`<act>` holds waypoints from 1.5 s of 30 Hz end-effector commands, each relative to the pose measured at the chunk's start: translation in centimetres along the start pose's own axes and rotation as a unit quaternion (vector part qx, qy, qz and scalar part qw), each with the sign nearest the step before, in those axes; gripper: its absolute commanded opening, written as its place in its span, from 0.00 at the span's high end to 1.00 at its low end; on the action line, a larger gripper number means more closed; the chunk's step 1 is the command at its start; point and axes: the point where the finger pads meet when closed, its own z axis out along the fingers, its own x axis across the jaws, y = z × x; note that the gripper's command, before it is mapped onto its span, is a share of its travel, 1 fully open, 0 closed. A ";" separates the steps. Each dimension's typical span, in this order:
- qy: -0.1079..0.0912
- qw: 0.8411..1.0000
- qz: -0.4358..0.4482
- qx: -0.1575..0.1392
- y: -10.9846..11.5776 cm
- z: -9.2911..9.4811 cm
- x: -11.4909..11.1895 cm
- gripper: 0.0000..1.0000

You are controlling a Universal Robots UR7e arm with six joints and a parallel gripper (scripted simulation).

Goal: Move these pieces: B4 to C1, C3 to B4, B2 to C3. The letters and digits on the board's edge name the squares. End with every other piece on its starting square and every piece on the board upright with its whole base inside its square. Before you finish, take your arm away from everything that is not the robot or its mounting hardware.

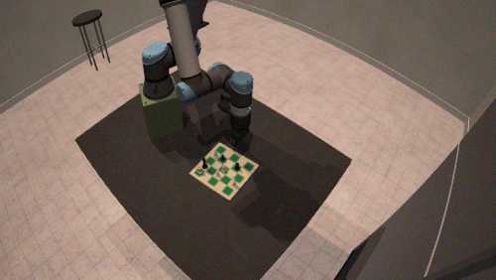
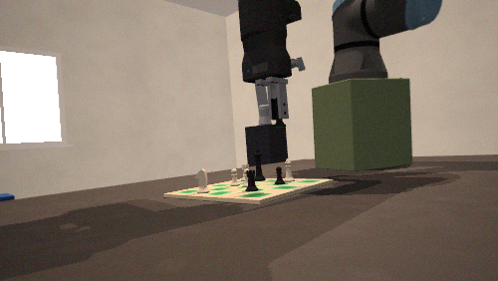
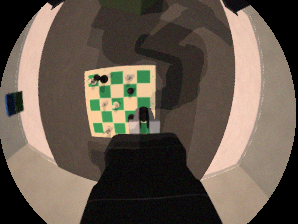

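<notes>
The green and cream chessboard lies on the dark mat and also shows in the exterior view and in the wrist view. On it stand a tall black piece, two short black pieces and several white pieces, among them a knight and a bishop. My gripper hangs well above the board's far edge. It is shut on a small chess piece that looks dark between the fingers. Its kind is too small to tell.
The arm's green pedestal stands behind the board. A dark box sits beyond the board's far edge. A stool stands far off at the back left. A small blue object lies by the wall.
</notes>
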 end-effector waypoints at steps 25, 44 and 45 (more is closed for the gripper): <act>0.000 1.000 0.000 -0.001 0.2 8.1 0.1 1.00; 0.000 1.000 0.000 -0.001 0.2 9.6 0.2 1.00; 0.000 1.000 0.000 -0.001 0.2 9.6 0.2 1.00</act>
